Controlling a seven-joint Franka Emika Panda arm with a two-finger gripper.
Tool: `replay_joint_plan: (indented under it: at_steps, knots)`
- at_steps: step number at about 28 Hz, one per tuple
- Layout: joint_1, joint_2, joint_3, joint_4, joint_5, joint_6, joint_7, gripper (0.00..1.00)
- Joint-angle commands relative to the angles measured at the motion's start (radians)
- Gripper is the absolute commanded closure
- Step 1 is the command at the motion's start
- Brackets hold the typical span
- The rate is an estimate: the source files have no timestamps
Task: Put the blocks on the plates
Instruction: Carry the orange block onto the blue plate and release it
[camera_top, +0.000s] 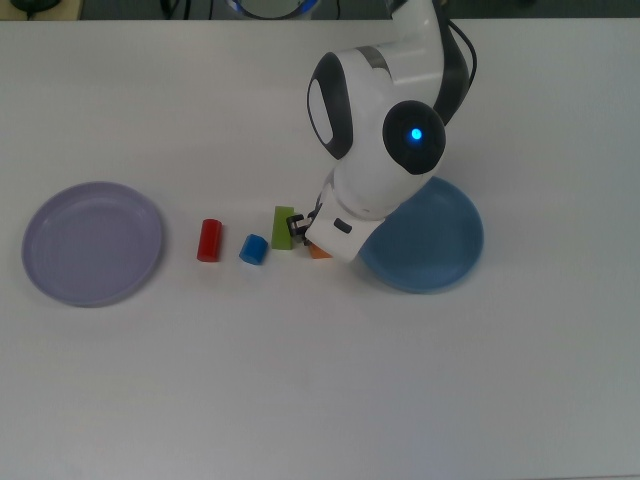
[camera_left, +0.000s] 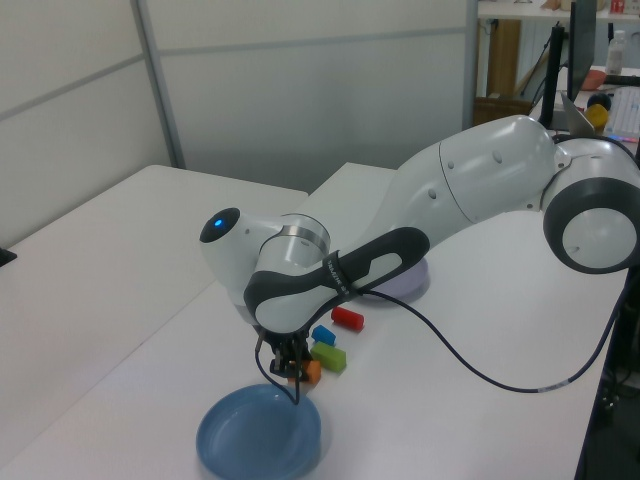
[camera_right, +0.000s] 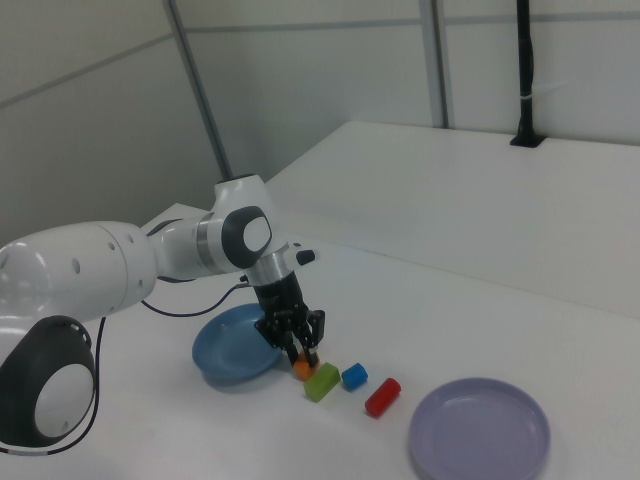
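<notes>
My gripper (camera_right: 301, 350) is down at the table, its fingers closed on the orange block (camera_right: 301, 369), which rests beside the light blue plate (camera_right: 226, 358). In the top view the gripper (camera_top: 306, 238) hides most of the orange block (camera_top: 319, 253). In the top view the green bar (camera_top: 283, 228), the blue piece (camera_top: 253, 249) and the red cylinder (camera_top: 209, 240) lie in a loose row to the picture's left of the gripper. That row runs toward the lavender plate (camera_top: 92, 243). Both plates hold nothing. The light blue plate (camera_top: 432, 238) is partly under the arm.
The white arm reaches over the table from the top view's upper edge and covers part of the blue plate. A black cable (camera_left: 470, 365) loops from the arm across the table in the left view.
</notes>
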Motion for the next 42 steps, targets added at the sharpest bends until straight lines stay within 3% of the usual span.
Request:
replay_joint_plan:
  at_steps: [1, 14, 24, 30, 39, 42]
  knots:
    - [0.004, -0.008, -0.008, -0.01, -0.014, 0.02, 0.017, 1.0]
    - [0.01, -0.076, 0.001, 0.001, -0.001, 0.017, 0.017, 1.0]
    - [0.117, -0.06, 0.003, 0.018, -0.001, 0.018, 0.023, 1.0]
    - [0.156, -0.054, 0.003, 0.013, -0.009, 0.02, 0.051, 0.91]
    - [0.156, -0.002, 0.001, 0.01, -0.02, 0.103, 0.052, 0.88]
    - [0.156, -0.003, 0.001, 0.01, -0.017, 0.106, 0.052, 0.81]
